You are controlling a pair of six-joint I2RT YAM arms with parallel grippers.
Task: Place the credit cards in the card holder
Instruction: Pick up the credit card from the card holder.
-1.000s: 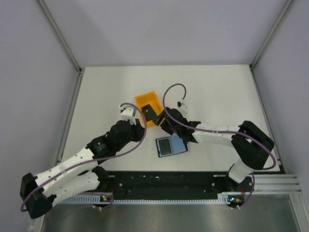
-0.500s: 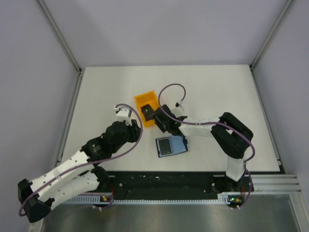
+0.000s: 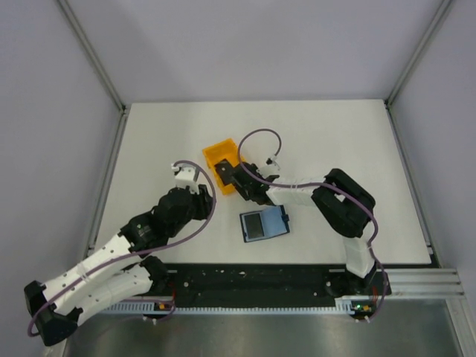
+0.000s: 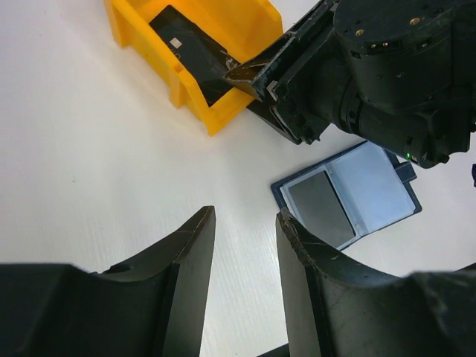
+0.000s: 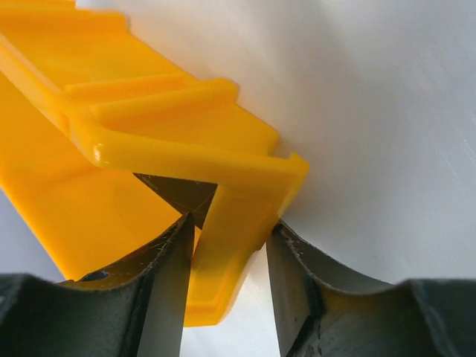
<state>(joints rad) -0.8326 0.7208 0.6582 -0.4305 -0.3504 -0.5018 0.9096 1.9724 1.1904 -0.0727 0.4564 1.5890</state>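
The orange bin [image 3: 220, 158] stands at mid-table with a black credit card [image 4: 190, 56] leaning inside it. My right gripper [image 5: 234, 223] straddles the bin's near wall [image 5: 230, 223], one finger inside and one outside, both touching it. A dark corner of the card [image 5: 178, 192] shows between the inner finger and the wall. The card holder [image 3: 264, 223] lies open and flat, light blue inside, with a dark rectangle [image 4: 320, 208] on its left half. My left gripper [image 4: 245, 223] hovers open over bare table, left of the holder, with nothing between its fingers.
The right arm [image 3: 338, 204] folds back over the table's right side, and its wrist [image 4: 394, 74] is low beside the bin. Metal frame rails [image 3: 104, 186] run along both table sides. The bin stands close to both grippers.
My right gripper has pushed left onto the bin's wall and narrowed its jaws, and the bin has turned and slid slightly left. My left arm has drawn back, with its jaws wider.
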